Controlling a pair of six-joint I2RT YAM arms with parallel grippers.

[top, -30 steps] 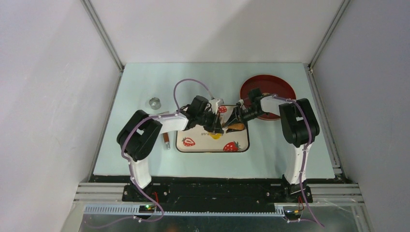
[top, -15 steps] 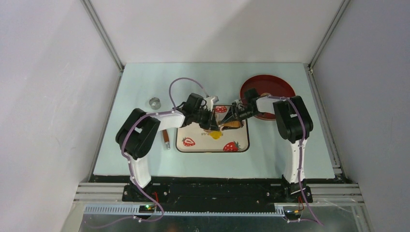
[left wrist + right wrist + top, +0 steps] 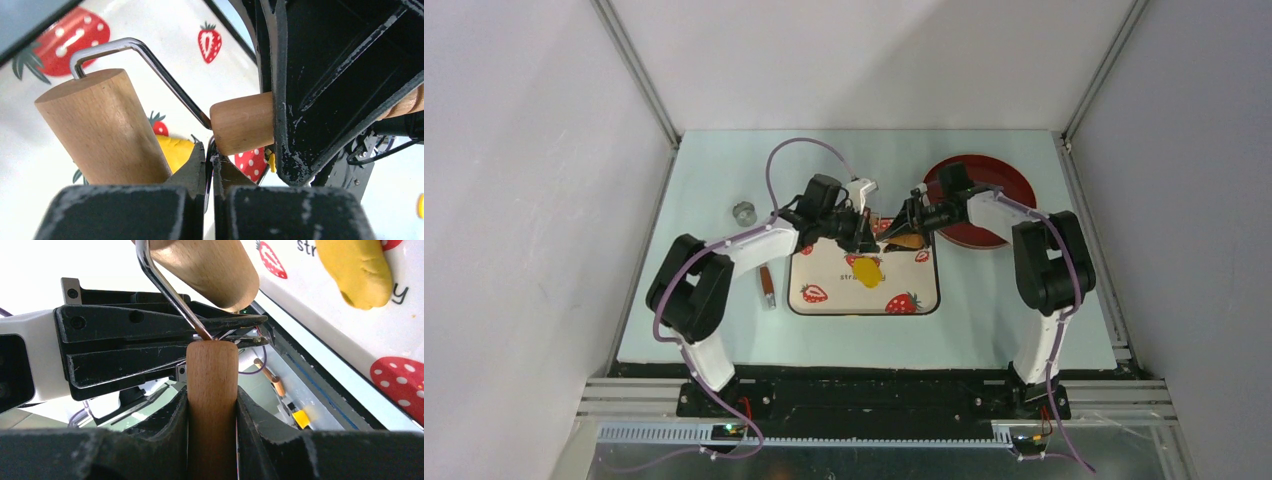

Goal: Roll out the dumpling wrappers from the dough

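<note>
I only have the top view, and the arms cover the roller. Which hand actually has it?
Observer: Both. The right hand is clamped on the roller by its wooden handle.
Operator: And the left?
Observer: The left hand is shut on the wire frame where it joins the handle.
Operator: Is the drum on the dough?
Observer: No. In the right wrist view the drum sits to one side of the dough, with bare tray between them.
</note>
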